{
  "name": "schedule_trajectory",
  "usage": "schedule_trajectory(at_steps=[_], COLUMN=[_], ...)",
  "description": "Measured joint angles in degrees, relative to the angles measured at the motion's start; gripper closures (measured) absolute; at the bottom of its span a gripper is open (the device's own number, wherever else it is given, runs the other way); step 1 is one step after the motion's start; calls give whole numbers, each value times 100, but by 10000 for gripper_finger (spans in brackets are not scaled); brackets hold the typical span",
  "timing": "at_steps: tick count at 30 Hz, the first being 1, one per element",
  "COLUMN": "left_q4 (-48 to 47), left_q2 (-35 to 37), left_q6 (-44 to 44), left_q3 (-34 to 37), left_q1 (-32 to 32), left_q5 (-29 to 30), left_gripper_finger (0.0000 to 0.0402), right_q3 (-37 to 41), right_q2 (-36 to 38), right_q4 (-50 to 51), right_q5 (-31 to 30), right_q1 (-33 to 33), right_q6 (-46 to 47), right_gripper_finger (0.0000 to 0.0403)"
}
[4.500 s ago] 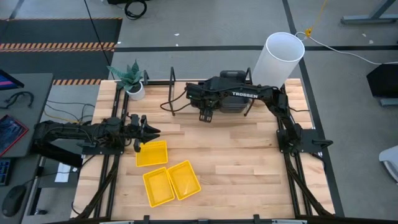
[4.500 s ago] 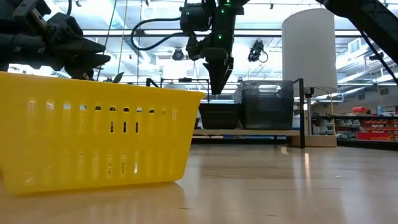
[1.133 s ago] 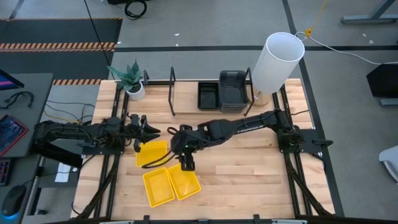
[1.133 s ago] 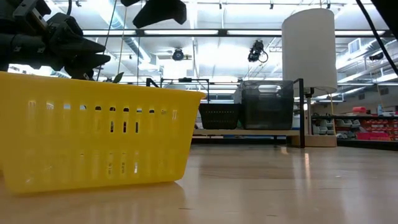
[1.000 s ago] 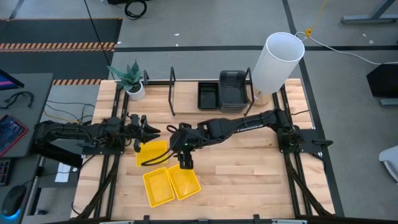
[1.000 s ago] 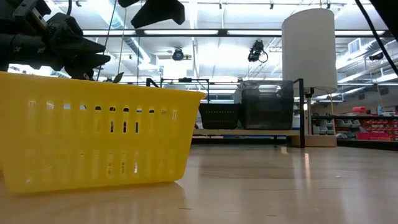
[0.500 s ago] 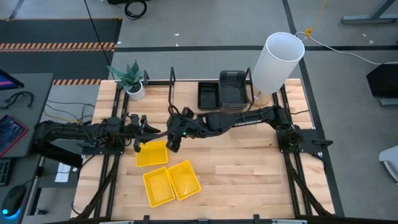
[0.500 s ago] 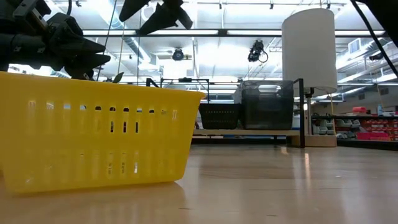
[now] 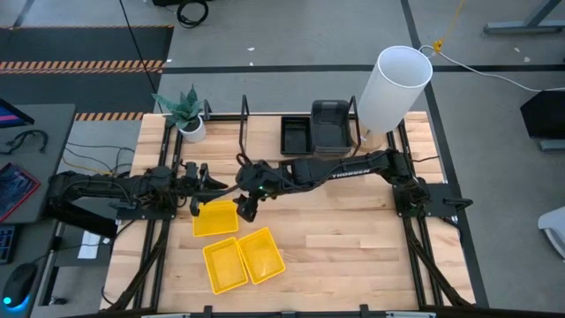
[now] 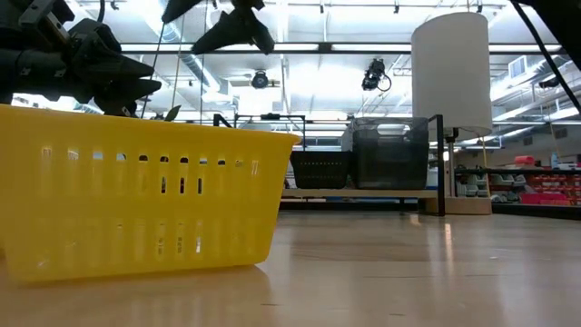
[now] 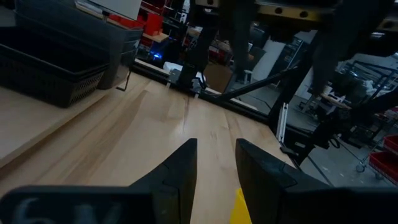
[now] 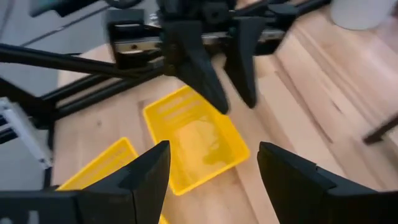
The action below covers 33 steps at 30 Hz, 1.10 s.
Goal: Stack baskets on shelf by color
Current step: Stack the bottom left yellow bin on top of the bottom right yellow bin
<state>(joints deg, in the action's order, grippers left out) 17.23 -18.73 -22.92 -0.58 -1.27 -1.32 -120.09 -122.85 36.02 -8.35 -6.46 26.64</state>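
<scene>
Right wrist view. The right pincer (image 12: 211,168) stood open above a yellow basket (image 12: 196,140) lying on the wooden counter (image 12: 292,74). The left pincer (image 12: 221,71) hung over that basket's far end. A second yellow basket (image 12: 102,165) lay beside it.

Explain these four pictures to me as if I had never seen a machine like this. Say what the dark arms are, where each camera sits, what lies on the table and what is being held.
Two dark robot arms work at a wooden table. One picture looks straight down from above, one looks level across the tabletop, and two come from cameras on the arms' wrists. Each arm ends in a two-finger gripper. The left gripper hangs at the far edge of one yellow basket; the right gripper hovers beside that basket, fingers apart. Neither holds anything. Two more yellow baskets lie side by side nearer the front. At the back, a black slotted basket and a smoky grey one sit on the shelf. A potted plant and a white cylinder stand at the back corners.
</scene>
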Motion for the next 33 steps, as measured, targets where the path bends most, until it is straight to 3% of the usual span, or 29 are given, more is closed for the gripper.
schedule_trajectory(at_steps=[14,22,33], left_q4=[0,0,0], left_q2=[1,0,-1], left_q6=[3,3,1], left_q3=[0,0,0], left_q1=[-1,-1,-1], left_q5=[-2,-1,-2], left_gripper_finger=[285,285,285], right_q3=[0,98,487], right_q2=[0,0,-3], right_q4=[-1599,-633,-200], right_q5=[73,738,1300], right_q1=[11,354,638], right_q6=[-568,-578,-1737], right_gripper_finger=[157,157,156])
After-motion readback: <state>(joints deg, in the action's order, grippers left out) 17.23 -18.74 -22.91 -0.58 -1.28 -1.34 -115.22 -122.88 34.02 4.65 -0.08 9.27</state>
